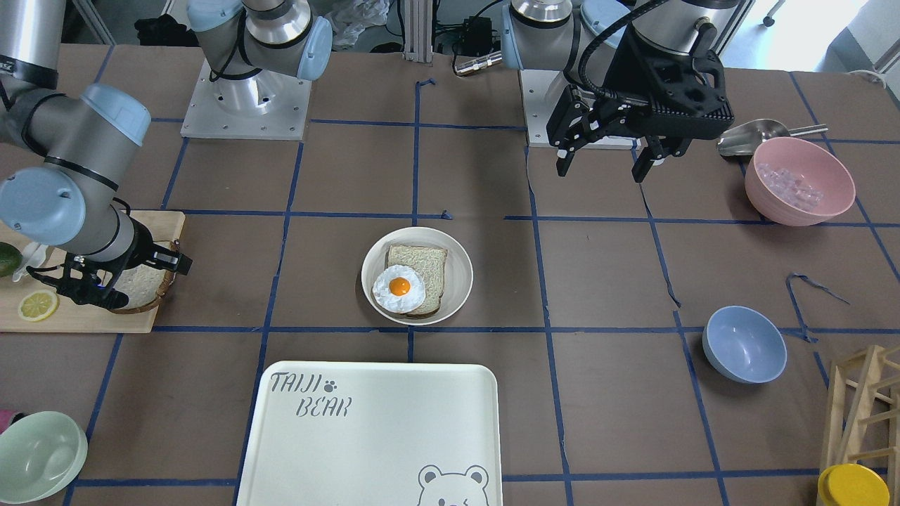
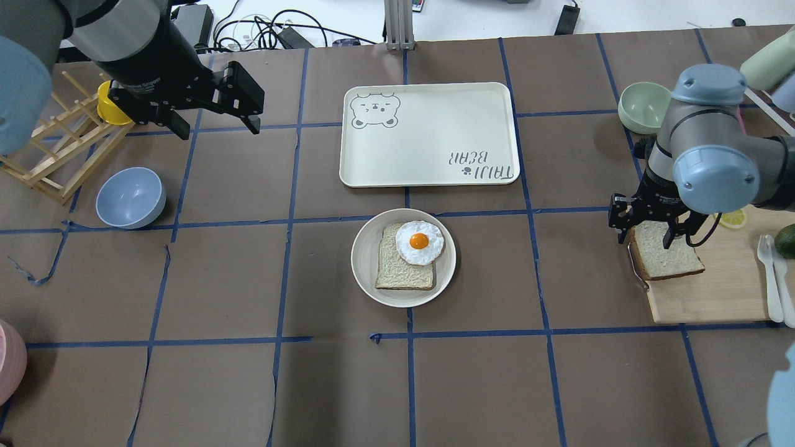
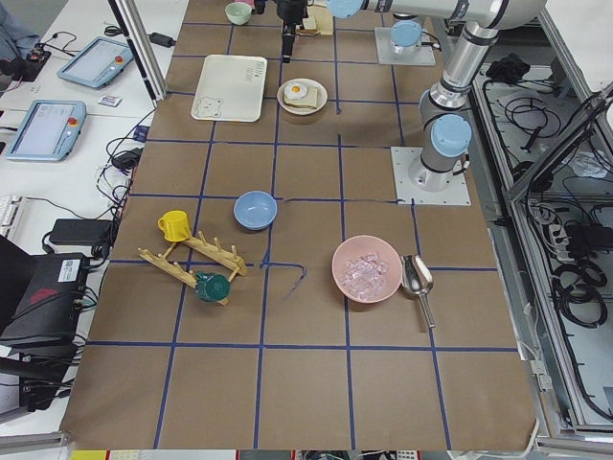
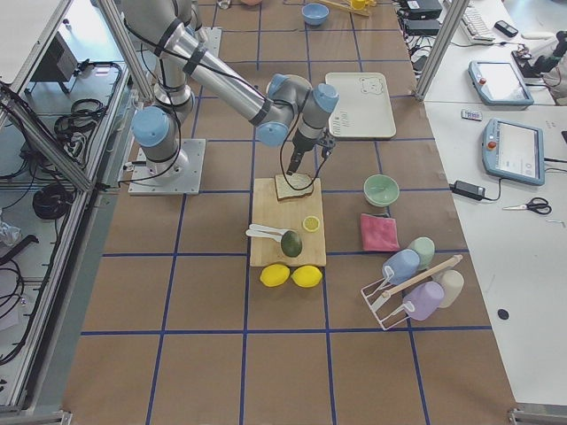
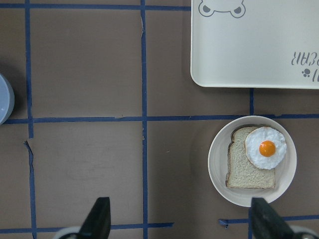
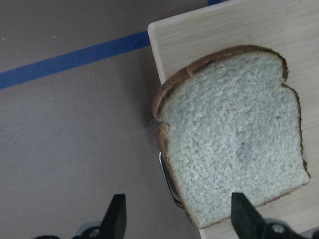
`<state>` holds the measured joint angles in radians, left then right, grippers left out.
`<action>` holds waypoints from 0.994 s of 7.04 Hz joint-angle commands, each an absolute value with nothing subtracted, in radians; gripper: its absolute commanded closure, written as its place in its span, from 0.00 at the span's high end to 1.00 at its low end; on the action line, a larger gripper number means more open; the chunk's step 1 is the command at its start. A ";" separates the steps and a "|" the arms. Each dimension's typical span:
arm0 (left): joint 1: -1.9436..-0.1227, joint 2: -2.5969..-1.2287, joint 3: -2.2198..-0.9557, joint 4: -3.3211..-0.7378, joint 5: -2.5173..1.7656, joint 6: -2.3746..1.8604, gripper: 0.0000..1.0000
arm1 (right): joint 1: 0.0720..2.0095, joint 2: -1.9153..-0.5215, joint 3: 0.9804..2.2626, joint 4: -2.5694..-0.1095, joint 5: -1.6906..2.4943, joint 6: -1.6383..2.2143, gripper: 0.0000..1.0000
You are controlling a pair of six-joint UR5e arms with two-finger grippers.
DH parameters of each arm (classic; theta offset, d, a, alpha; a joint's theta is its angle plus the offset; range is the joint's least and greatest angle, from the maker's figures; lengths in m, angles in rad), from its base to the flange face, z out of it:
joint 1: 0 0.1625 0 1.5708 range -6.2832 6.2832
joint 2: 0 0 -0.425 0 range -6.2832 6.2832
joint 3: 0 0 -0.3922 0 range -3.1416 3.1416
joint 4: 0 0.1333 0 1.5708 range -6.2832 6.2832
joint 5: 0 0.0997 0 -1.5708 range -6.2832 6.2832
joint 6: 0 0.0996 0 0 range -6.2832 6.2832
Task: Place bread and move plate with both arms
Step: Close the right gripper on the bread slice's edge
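Note:
The bread (image 2: 671,261), a dark-crusted speckled slice, lies at the left edge of a wooden board (image 2: 714,298); it fills the right wrist view (image 6: 234,134). My right gripper (image 2: 646,239) is open just above the slice's far end, one finger over the slice and the other past its left edge, holding nothing. The plate (image 2: 363,257) sits at the table's middle with another bread slice (image 2: 400,273) and a fried egg (image 2: 420,242) on it. My left gripper (image 2: 217,127) is open and empty, high over the table's far left, well away from the plate (image 5: 219,159).
The bear-print tray (image 2: 428,133) lies just beyond the plate. A blue bowl (image 2: 130,197), a wooden rack (image 2: 56,149) and a yellow cup (image 2: 112,102) are at the left. A green bowl (image 2: 643,105) is far right. Lemon slice (image 2: 734,218), avocado (image 2: 785,239) and cutlery (image 2: 770,273) lie on the board.

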<state>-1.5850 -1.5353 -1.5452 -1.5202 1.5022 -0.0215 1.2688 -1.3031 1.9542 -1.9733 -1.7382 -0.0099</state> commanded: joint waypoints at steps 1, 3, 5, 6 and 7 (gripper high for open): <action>-1.585 -1.537 -1.543 -1.520 1.502 -0.017 1.00 | 1.267 -1.276 1.951 -2.023 -1.740 -0.009 0.78; -1.585 -1.537 -1.543 -1.520 1.502 -0.017 1.00 | 1.266 -1.249 1.950 -2.059 -1.741 -0.008 0.73; -1.585 -1.537 -1.543 -1.520 1.502 -0.017 1.00 | 1.266 -1.241 1.950 -2.074 -1.741 -0.003 0.65; -1.585 -1.537 -1.543 -1.520 1.502 -0.017 1.00 | 1.266 -1.238 1.950 -2.083 -1.743 0.001 0.62; -1.586 -1.537 -1.543 -1.520 1.502 -0.017 1.00 | 1.266 -1.232 1.950 -2.092 -1.743 0.005 0.58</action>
<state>-1.5851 -1.5369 -1.5433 -1.5202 1.5018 -0.0169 1.2656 -1.2381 1.9498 -2.0817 -1.7422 0.0003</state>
